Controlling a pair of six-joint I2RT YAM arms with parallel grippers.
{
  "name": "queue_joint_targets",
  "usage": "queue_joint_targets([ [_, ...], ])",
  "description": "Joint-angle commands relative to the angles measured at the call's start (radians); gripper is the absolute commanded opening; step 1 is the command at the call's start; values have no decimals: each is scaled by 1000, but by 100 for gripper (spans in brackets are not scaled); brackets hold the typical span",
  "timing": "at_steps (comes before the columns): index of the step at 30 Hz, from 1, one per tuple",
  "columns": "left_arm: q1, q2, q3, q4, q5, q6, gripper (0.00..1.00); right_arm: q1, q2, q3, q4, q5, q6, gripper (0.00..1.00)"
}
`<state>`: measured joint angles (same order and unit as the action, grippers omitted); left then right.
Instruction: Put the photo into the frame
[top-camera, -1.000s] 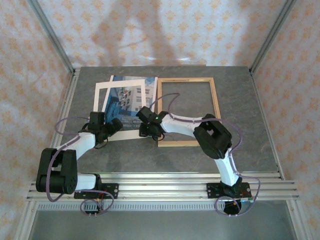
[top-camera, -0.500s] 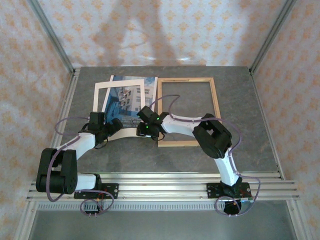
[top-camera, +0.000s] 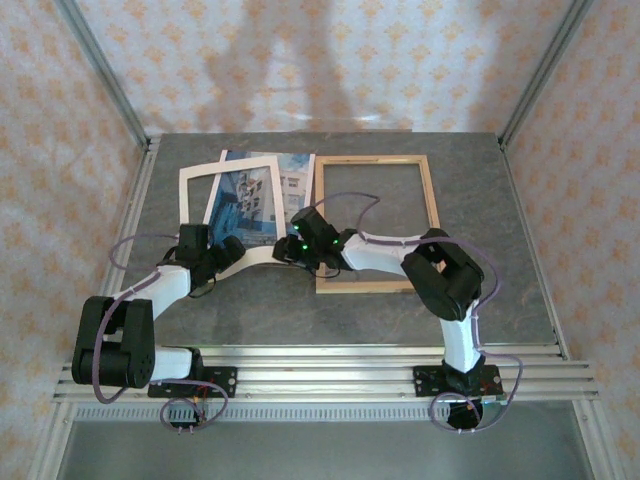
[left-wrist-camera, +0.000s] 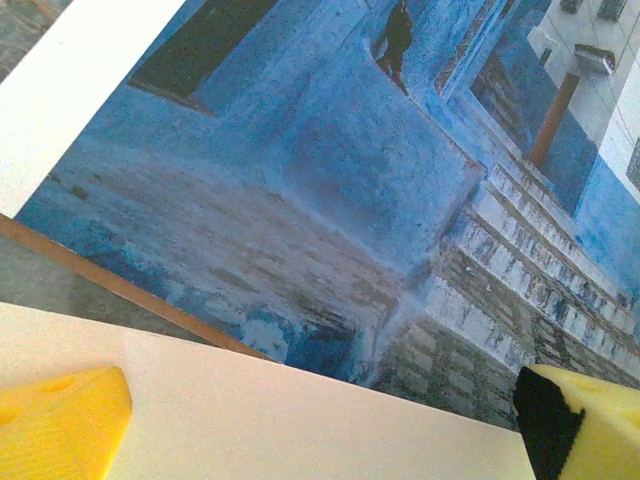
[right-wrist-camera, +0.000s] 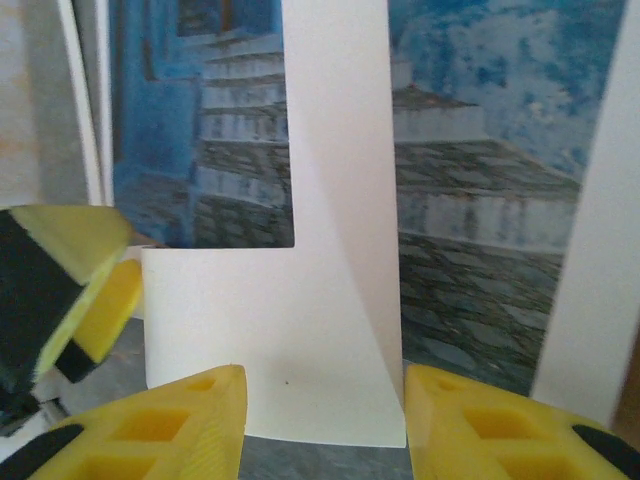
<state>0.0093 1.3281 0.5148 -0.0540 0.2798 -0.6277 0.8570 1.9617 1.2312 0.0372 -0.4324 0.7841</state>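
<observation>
The photo (top-camera: 296, 188), blue steps and a white building, lies left of the light wood frame (top-camera: 429, 200), mostly under the cream mat (top-camera: 194, 196). The mat's near edge is raised and bowed between both grippers. My left gripper (top-camera: 228, 254) is open, and the mat's near border (left-wrist-camera: 280, 410) lies between its fingers, over the photo (left-wrist-camera: 350, 180). My right gripper (top-camera: 287, 250) stands partly open at the mat's near right corner (right-wrist-camera: 330, 300); that corner sits between the fingers (right-wrist-camera: 180, 420), seen face-on and not pinched. The right wrist view also has the photo (right-wrist-camera: 480, 180) behind the mat.
A brown board's edge (left-wrist-camera: 120, 285) peeks out under the photo. The left gripper's finger (right-wrist-camera: 60, 270) is close beside my right gripper (right-wrist-camera: 325, 425). Grey tabletop (top-camera: 500, 260) lies right of the frame, and patterned walls close in the table.
The mat has lifted and slid a little left, its near edge now bowed. The right wrist has moved up and back, with its elbow swinging right. The left arm is still.
</observation>
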Motion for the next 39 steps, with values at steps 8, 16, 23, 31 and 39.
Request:
queue_joint_targets([
  [8, 1, 13, -33, -38, 30, -9, 100, -15, -70, -109, 353, -80, 67, 45],
  [16, 1, -2, -33, -52, 26, -6, 100, -22, -51, -85, 296, -32, 51, 42],
  [23, 1, -13, -36, -54, 21, -8, 100, -31, -46, -20, 116, 51, 28, 29],
  [31, 1, -25, -7, -59, 38, -19, 100, -33, -44, 16, 55, 64, 8, 0],
  [39, -23, -82, 90, -102, 85, -57, 100, -82, -85, 70, -60, -21, -93, 0],
])
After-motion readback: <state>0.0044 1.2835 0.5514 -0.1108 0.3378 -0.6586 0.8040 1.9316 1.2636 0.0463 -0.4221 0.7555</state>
